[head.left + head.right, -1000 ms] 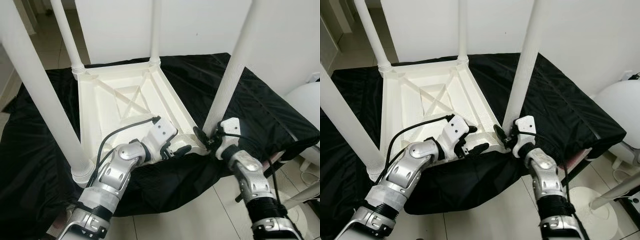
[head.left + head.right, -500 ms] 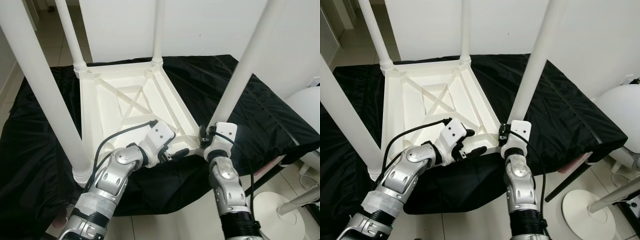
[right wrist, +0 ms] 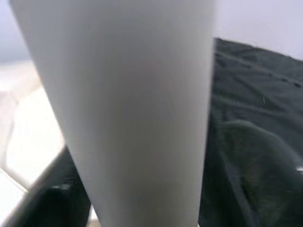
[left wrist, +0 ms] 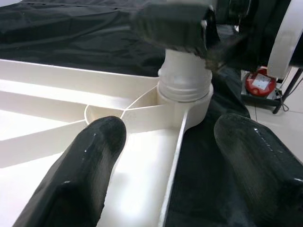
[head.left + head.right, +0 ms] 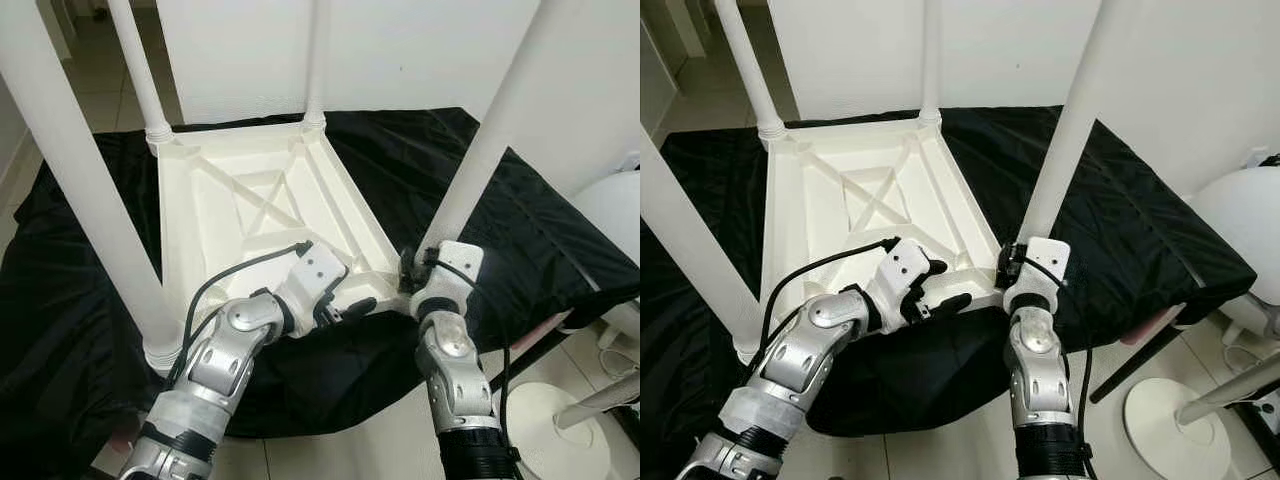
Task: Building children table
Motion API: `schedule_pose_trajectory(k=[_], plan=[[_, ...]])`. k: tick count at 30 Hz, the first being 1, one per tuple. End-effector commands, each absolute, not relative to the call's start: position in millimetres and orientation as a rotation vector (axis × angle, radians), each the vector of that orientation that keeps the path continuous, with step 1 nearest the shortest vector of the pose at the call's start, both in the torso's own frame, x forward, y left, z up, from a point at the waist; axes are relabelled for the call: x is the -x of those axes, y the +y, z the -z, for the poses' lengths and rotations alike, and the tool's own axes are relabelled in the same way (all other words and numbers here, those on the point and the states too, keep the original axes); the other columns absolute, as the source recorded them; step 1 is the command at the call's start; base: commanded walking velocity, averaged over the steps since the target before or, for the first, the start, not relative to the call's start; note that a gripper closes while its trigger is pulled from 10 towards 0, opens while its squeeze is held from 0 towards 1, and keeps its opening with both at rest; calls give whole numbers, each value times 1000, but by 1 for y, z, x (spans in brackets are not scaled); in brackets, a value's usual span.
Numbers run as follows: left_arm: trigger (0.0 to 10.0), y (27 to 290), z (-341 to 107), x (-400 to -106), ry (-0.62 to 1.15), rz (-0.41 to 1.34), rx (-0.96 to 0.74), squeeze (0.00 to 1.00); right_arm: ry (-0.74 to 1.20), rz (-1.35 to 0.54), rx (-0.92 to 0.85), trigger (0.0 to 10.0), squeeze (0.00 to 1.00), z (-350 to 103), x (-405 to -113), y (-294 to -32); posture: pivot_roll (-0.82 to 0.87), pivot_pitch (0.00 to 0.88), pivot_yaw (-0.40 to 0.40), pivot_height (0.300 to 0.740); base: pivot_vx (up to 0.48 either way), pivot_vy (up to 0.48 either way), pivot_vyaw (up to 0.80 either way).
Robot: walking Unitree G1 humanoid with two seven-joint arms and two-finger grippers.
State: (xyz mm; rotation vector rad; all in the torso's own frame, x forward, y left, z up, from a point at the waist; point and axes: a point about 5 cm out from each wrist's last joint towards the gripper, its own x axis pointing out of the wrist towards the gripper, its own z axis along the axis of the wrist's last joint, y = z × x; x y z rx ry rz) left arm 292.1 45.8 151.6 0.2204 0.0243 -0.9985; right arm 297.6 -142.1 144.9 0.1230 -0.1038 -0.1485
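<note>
The white children's table [image 5: 250, 215] lies upside down on a black cloth [image 5: 520, 220], legs up. The left hand [image 5: 345, 310] straddles its near rim, fingers wide. The right hand [image 5: 410, 275] grips the near-right leg [image 5: 480, 160] at its base. No writing is readable.

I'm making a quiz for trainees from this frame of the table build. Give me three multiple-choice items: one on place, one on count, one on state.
1. What does the white table lie on?
A. black cloth
B. bare tile
C. a wooden bench

2. How many legs stand up from it?
A. two
B. three
C. four

3. The left pincer is:
A. open over the table's near edge
B. shut on a leg
C. hanging idle

Key: 1 A, black cloth spreads beneath it; 2 C, one leg at each corner; 3 A, its fingers are spread apart, while the right pincer is at the near right leg.
</note>
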Motion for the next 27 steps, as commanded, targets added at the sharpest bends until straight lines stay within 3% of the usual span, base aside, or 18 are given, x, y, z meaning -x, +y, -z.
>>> schedule_pose_trajectory(k=[1, 11, 12, 27], plan=[[10000, 47, -151, -293, 27, 932, -217, 0, -45, 138, -139, 10000, 1000, -126, -285, -140, -47, 0, -36, 740, 0, 0, 0], [10000, 48, -155, -292, 5, 940, -185, 0, -31, 31, -126, 10000, 1000, -120, -272, -154, -52, 0, -41, 740, 0, 0, 0], [10000, 48, -156, -292, 2, 941, -182, 0, -27, -3, -135, 10000, 0, -118, -269, -157, -51, 0, -41, 740, 0, 0, 0], [10000, 51, -156, -288, -2, 951, -177, 0, -96, -235, -41, 10000, 0, -125, -269, -182, -43, 0, -47, 740, 0, 0, 0]])
